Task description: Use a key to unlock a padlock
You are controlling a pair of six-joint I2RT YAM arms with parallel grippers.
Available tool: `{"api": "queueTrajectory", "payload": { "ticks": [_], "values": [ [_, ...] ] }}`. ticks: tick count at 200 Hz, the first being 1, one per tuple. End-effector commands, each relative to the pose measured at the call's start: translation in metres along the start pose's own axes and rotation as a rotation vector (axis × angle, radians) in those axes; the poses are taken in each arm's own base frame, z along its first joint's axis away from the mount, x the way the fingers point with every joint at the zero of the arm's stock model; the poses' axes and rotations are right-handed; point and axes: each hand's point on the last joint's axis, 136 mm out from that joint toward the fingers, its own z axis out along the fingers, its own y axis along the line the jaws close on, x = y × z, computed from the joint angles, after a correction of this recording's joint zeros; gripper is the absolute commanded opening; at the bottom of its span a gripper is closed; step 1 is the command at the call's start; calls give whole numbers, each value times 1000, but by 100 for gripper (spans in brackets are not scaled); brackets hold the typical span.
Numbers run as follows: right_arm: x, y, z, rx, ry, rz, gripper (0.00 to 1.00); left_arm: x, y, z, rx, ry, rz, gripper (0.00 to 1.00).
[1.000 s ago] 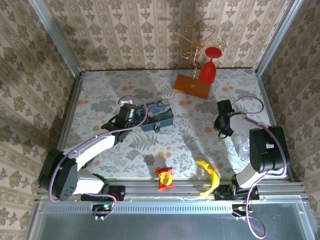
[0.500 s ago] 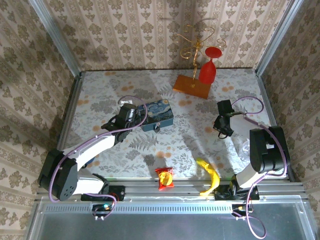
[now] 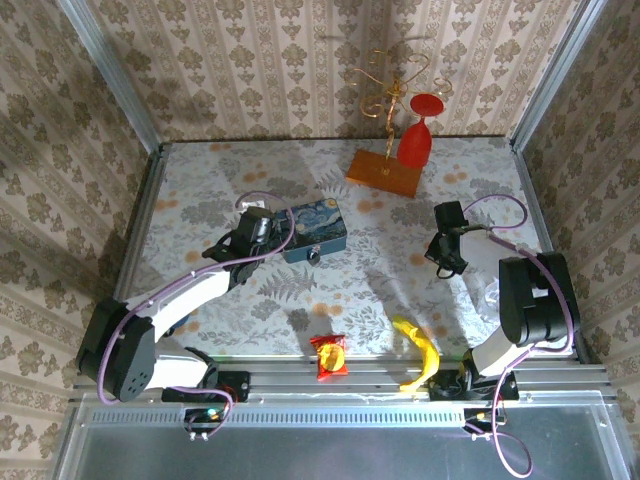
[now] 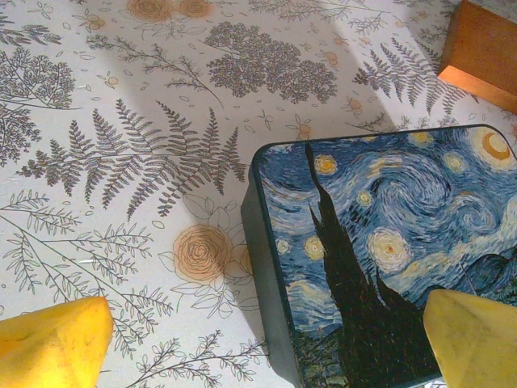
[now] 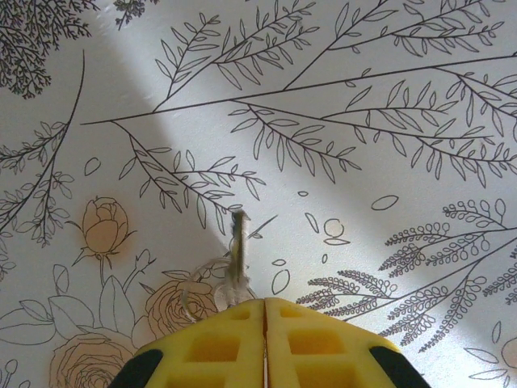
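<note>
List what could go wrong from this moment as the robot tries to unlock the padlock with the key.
1. The right gripper is shut on the key, but the key sits to one side of the gripper's seam, so it may slip or twist when lifted.
2. The left gripper is open over the blue tin, not gripping it; the tin could slide when the key pushes.
3. The padlock is tiny, so alignment may miss.

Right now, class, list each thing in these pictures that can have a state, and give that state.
Tin: lid shut.
Padlock: on tin's front; too small to judge.
Key: pinched in right end effector.
Left end effector: open, over tin.
Right end effector: shut on key.
Red glass: hanging upside down.
</note>
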Motion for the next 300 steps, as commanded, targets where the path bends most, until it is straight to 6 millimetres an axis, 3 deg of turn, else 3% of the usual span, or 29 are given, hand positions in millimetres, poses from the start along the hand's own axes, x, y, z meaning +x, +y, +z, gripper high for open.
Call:
{"api": "queueTrajectory", "payload": {
  "ticks": [1, 29, 91, 113, 134, 193, 300],
  "values": [
    [-1, -1, -5, -7, 0, 12, 6, -5, 5, -5, -10, -22, -28, 100],
    [-3, 0, -13, -19, -12, 0, 0, -8, 4, -6, -5, -27, -31, 100],
    [-6, 0, -26, -35, -31, -15, 0, -12, 2, -8, 9, -37, -37, 100],
    [-8, 1, -31, 8, -34, -52, 15, -10, 2, -7, 14, -27, -44, 100],
    [-8, 3, -35, 69, -33, -106, 22, -9, 1, -5, 21, -21, -52, 100],
    [-8, 15, -20, 158, 8, -184, 31, -11, 0, -4, 31, -17, -57, 100],
    [-3, 16, 3, 290, 62, -270, 32, -7, 6, 0, 23, -2, -70, 100]
  ]
}}
